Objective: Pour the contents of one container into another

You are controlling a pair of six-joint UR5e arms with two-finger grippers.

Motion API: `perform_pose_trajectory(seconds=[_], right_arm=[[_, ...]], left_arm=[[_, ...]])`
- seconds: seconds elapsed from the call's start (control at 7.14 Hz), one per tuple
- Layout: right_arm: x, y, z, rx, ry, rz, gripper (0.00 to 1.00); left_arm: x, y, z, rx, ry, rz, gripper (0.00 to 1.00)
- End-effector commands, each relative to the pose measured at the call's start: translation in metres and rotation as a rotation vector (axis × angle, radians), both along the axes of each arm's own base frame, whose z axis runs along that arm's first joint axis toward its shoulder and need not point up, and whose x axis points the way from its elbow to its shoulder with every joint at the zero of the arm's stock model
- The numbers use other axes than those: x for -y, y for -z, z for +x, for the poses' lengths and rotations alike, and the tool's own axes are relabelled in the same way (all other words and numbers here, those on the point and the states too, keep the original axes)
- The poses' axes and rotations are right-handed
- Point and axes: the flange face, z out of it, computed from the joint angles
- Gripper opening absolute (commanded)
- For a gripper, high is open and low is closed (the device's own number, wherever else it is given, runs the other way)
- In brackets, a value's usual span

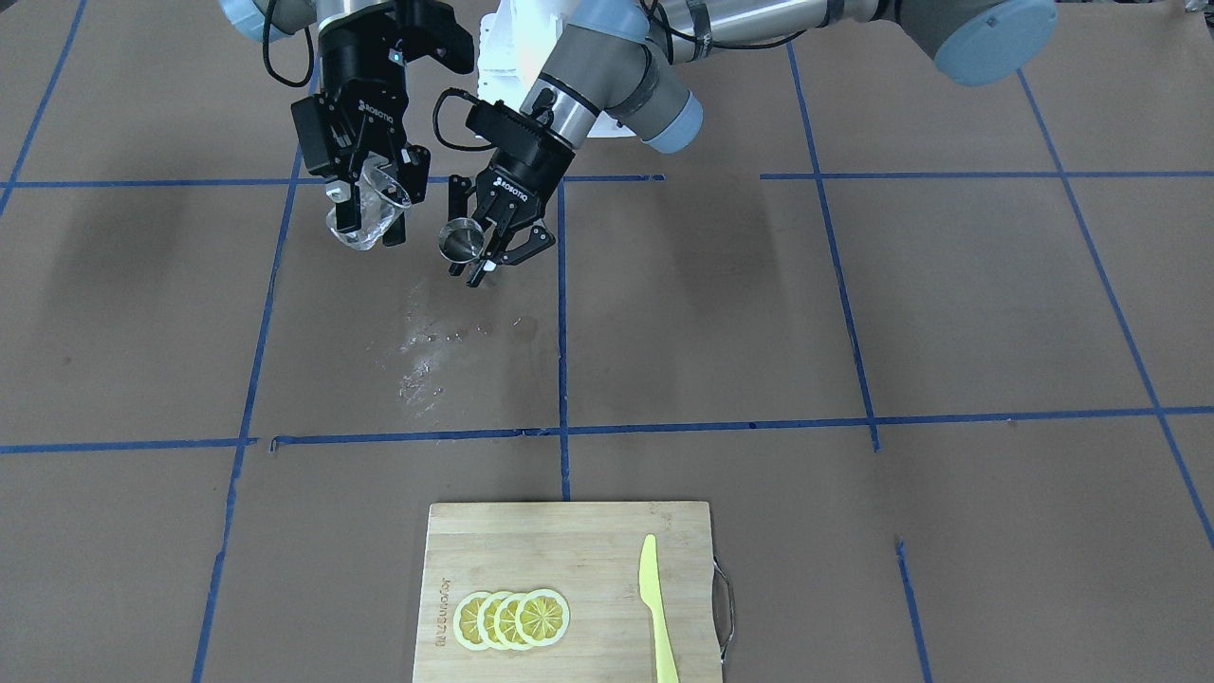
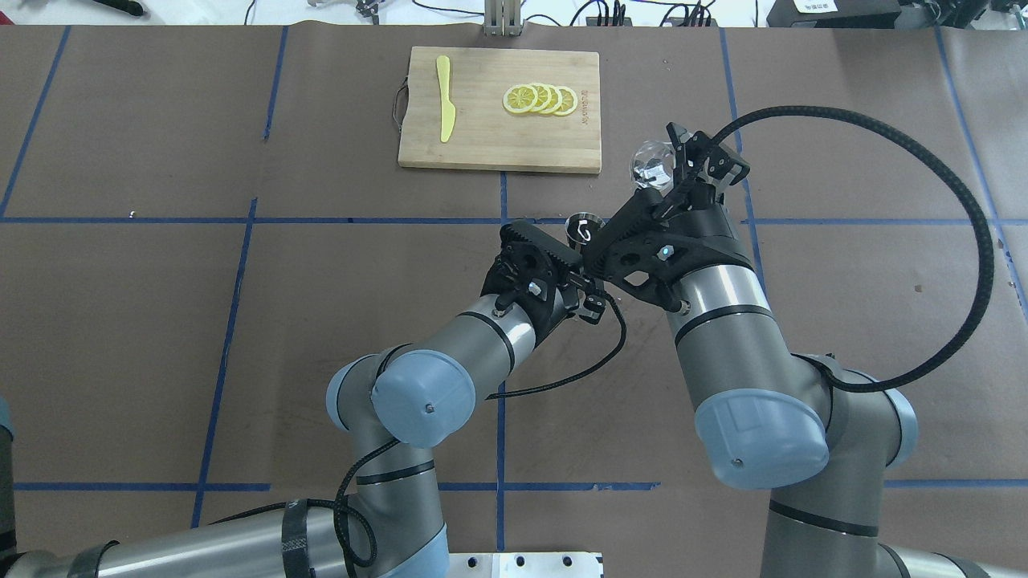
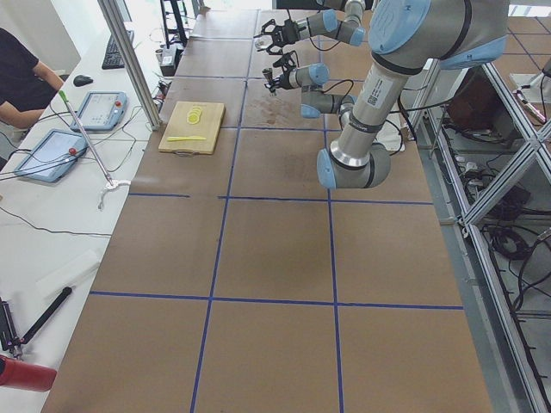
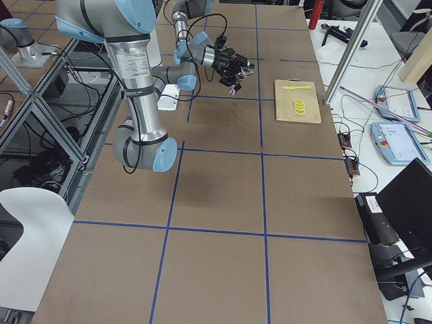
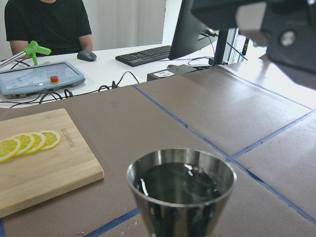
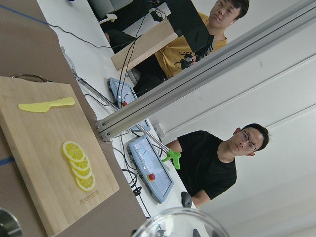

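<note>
You are looking at the left gripper (image 1: 486,249) pinching a small steel cup (image 1: 462,239) by its sides, holding it roughly upright above the table; the wrist view is showing dark liquid inside. The clear plastic cup (image 1: 358,232) is hanging just beside it, apart, towards the robot's right, clamped at a tilt in the right gripper (image 1: 370,216). Below both, a wet patch (image 1: 427,351) is glistening on the brown table (image 1: 854,313). Any pour is probably hinging on closing that sideways gap.

The steel cup (image 5: 181,190) loses its base at the bottom edge; the clear cup (image 6: 178,213) shows only a blurred rim.
</note>
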Motion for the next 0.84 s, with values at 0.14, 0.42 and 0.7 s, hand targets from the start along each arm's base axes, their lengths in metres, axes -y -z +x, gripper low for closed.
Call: perform_pose_trajectory(seconds=[0.14, 0.42, 0.7], right_arm=[[0.006, -0.006, 0.006, 0.223, -0.057, -0.057, 0.00], [0.007, -0.012, 0.009, 0.420, -0.100, -0.106, 0.00], [0.005, -0.013, 0.015, 0.635, -0.136, -0.154, 0.00]], left_arm=[[0.005, -0.001, -0.008, -0.003, 0.003, 0.003, 0.00], [0.010, -0.015, -0.016, -0.017, 0.016, 0.006, 0.00], [0.018, -0.030, -0.033, -0.055, 0.035, 0.016, 0.00]])
